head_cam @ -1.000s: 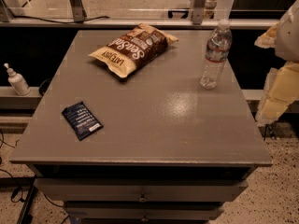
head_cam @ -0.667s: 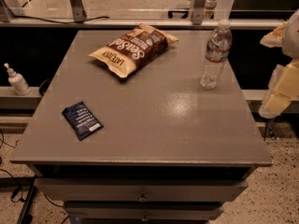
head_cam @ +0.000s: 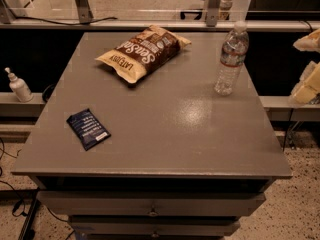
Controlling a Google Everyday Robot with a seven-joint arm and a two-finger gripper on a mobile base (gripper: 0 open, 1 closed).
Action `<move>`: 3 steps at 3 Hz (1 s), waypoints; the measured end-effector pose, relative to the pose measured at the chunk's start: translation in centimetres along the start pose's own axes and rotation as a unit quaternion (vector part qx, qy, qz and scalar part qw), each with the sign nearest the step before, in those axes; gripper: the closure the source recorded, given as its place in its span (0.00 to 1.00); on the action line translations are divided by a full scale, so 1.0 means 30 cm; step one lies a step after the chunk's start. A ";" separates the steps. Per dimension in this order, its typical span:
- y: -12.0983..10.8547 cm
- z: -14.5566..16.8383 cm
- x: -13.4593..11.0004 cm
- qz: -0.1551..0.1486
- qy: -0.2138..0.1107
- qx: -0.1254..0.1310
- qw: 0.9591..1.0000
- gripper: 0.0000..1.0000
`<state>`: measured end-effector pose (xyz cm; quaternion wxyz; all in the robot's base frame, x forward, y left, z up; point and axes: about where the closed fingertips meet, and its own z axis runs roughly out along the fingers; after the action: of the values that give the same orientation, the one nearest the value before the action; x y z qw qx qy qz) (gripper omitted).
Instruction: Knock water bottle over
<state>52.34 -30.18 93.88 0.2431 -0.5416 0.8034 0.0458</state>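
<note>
The water bottle (head_cam: 230, 58) stands upright near the far right edge of the grey table (head_cam: 170, 129). It is clear ribbed plastic with a white cap and a red-and-white label band. My gripper (head_cam: 308, 66) shows only partly at the right edge of the view. It is off the table, to the right of the bottle and at about its height. There is a clear gap between the gripper and the bottle, and most of the gripper is cut off by the frame.
A brown chip bag (head_cam: 142, 52) lies at the table's far middle. A dark blue packet (head_cam: 88, 128) lies near the front left. A small white pump-top bottle (head_cam: 19, 85) stands on a ledge to the left. A railing with metal posts (head_cam: 212, 6) runs behind the table.
My gripper has shifted to the right, further out of the frame and away from the bottle. The bottle, chip bag and packet have not moved.
</note>
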 end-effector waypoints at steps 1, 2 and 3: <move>-0.090 0.065 0.001 0.021 -0.067 -0.022 0.997 0.00; -0.126 0.105 -0.063 0.029 -0.137 -0.042 0.989 0.00; -0.120 0.115 -0.152 0.031 -0.191 -0.058 0.979 0.00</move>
<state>58.06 -26.63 93.56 0.3586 -0.5110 0.7544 0.2028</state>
